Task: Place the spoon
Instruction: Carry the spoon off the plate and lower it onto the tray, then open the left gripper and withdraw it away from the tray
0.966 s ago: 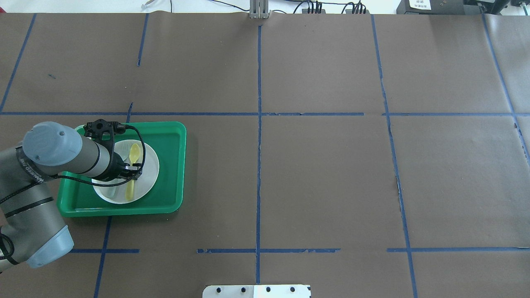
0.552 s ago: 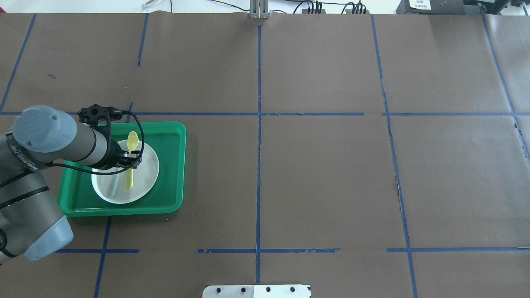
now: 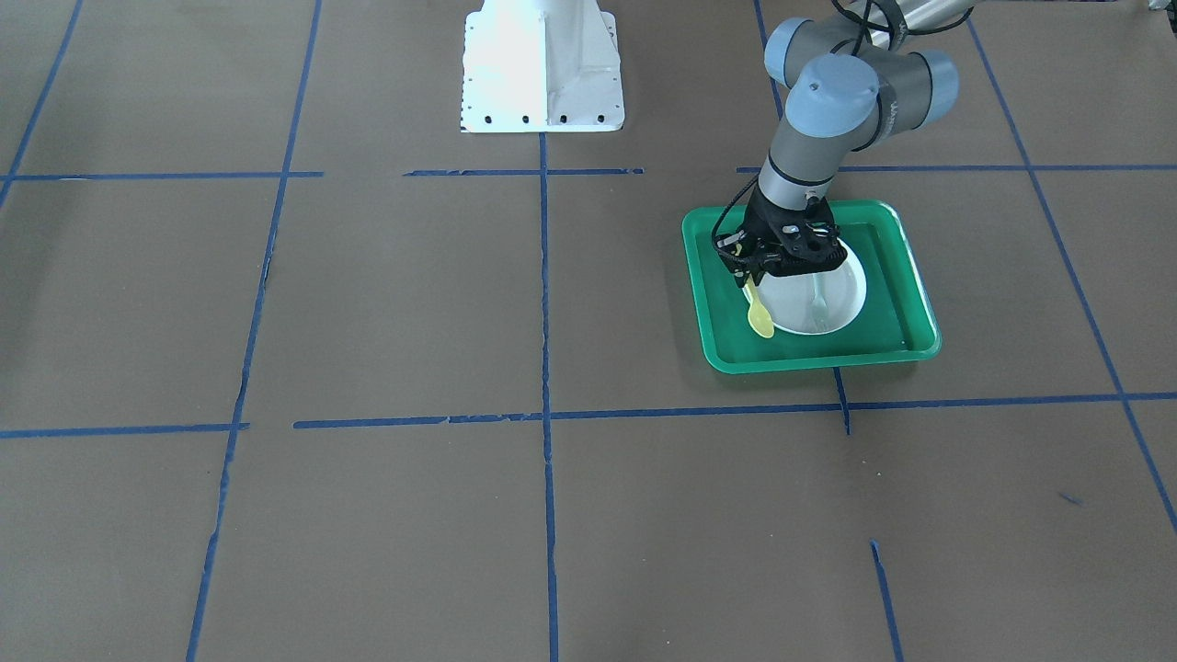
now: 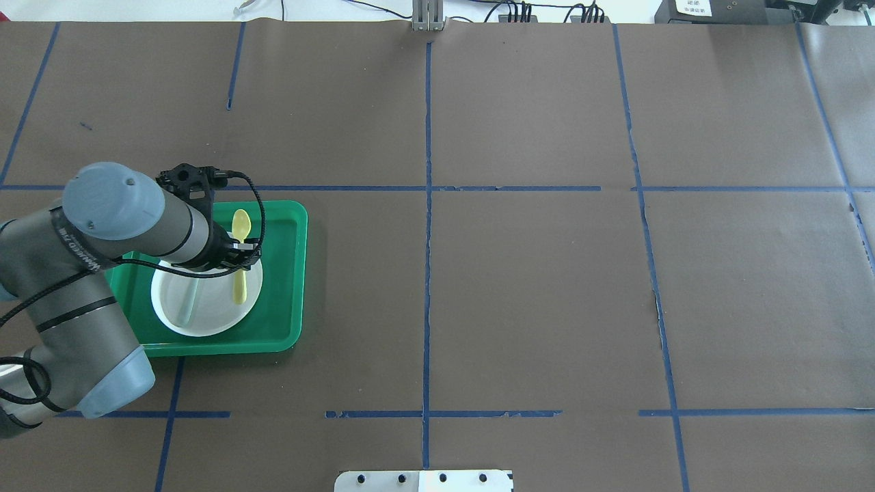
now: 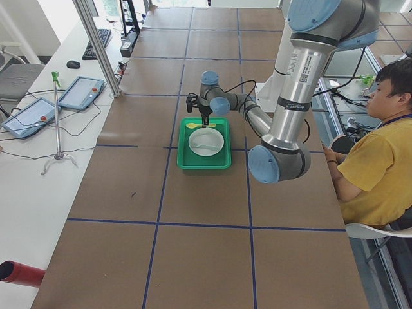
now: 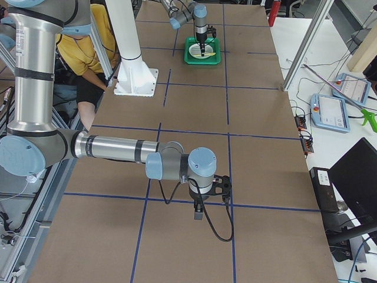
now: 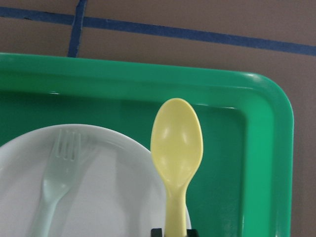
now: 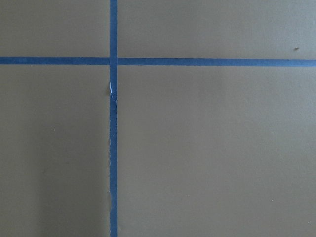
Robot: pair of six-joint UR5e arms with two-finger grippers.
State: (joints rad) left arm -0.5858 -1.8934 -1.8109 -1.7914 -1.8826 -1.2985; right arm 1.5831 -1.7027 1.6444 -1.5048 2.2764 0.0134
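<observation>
**Front-facing:** left arm (image 3: 809, 138) down over green tray (image 3: 818, 360). Left jaws clamped on spoon (image 3: 759, 311) handle near the bowl. Spoon bowl out past the white plate (image 3: 841, 299) rim, over bare tray floor on the tray side away from the robot. Fork (image 3: 817, 299) flat on the plate, not gripped.

**Overhead:** same grip. Spoon (image 4: 240, 225) running crosswise in the tray's right half, handle end over the plate, bowl near the tray's far rim. All of it inside the tray outline.

**Exterior left:** spoon only a small yellow dash at the tray's far end, under the wrist. Too small to read its height over the tray floor.

**Exterior right:** right jaws pointing down over bare tabletop (image 6: 265, 165), well apart from the tray. Open or closed: cannot tell from here.

**Left wrist:** handle pinched between the jaws at the bottom edge. Bowl hollow side up, just inside the tray's rim corner, with plate and fork beside it.

**Right wrist:** only tabletop and blue tape (image 8: 113, 148), jaws out of frame.

**Step, as judged:** grasp done, carry in hand, release not yet made.

**Next, as judged:**
- Drop spot not given by the task.
- If it is outside the tray, needs lift enough to clear the rim.
- Keep the spoon level, lower to contact, then open the jaws.
- Slim handle likely to pivot in the pinch, so go slow.
</observation>
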